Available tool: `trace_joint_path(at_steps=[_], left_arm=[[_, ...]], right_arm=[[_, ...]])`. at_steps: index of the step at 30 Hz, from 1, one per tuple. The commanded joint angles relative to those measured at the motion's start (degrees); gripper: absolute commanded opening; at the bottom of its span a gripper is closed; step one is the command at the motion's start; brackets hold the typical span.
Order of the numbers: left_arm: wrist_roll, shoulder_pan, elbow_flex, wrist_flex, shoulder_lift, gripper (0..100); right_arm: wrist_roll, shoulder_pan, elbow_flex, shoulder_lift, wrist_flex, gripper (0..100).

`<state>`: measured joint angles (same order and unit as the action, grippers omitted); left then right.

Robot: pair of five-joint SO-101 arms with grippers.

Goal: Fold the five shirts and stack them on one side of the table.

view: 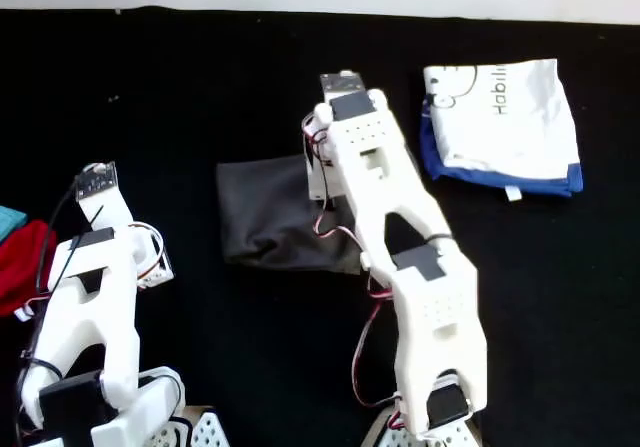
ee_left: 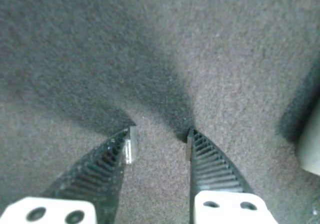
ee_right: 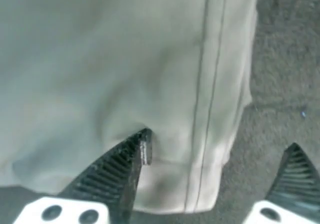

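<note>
The right end effector, wide open and empty, straddles the hemmed edge of the dark grey fabric shirt; the left end effector, also open, sits farther off.

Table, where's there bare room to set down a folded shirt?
Widest bare patch: the far left of the table, beyond the dark shirt and the left arm. Another lies near right, below the white shirt, beside the right arm. Crowded: the middle, and the left edge by the red shirt.
</note>
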<state>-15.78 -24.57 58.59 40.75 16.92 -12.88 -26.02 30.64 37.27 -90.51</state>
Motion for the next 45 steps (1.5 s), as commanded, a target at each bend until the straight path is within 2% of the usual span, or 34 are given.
trace_joint_path(at_steps=[1,6,11,12,14,18,25,34,41,45], left_arm=[[0.53,-1.01,0.04,-1.85,-0.57,17],[0.53,-1.01,0.04,-1.85,-0.66,17],[0.53,-1.01,0.04,-1.85,-0.66,17],[0.53,-1.01,0.04,-1.85,-0.66,17],[0.53,-1.01,0.04,-1.85,-0.66,17],[0.53,-1.01,0.04,-1.85,-0.66,17],[0.62,-1.01,0.04,-1.93,-0.66,17],[0.62,-1.01,0.04,-2.29,-0.66,17],[0.62,-1.01,0.04,-2.29,-0.75,17],[0.62,-1.01,0.04,-2.29,-0.75,17]], right_arm=[[-0.44,-0.48,4.88,5.32,1.1,38.2],[-0.35,-0.13,11.21,15.96,-0.66,34.8],[-0.35,0.4,20.44,21.76,-4.44,2.8],[-0.35,0.84,22.2,22.46,-4.88,0.0],[-0.35,1.98,25.27,23.16,-6.64,2.8],[-0.09,5.49,32.66,23.25,-10.42,0.7],[13.63,14.55,45.23,17.54,-10.68,0.6],[26.2,22.55,45.32,-4.44,-10.68,0.6],[33.23,29.32,45.41,-11.47,-10.33,0.6],[36.22,34.77,45.23,-9.54,-9.71,0.6]])
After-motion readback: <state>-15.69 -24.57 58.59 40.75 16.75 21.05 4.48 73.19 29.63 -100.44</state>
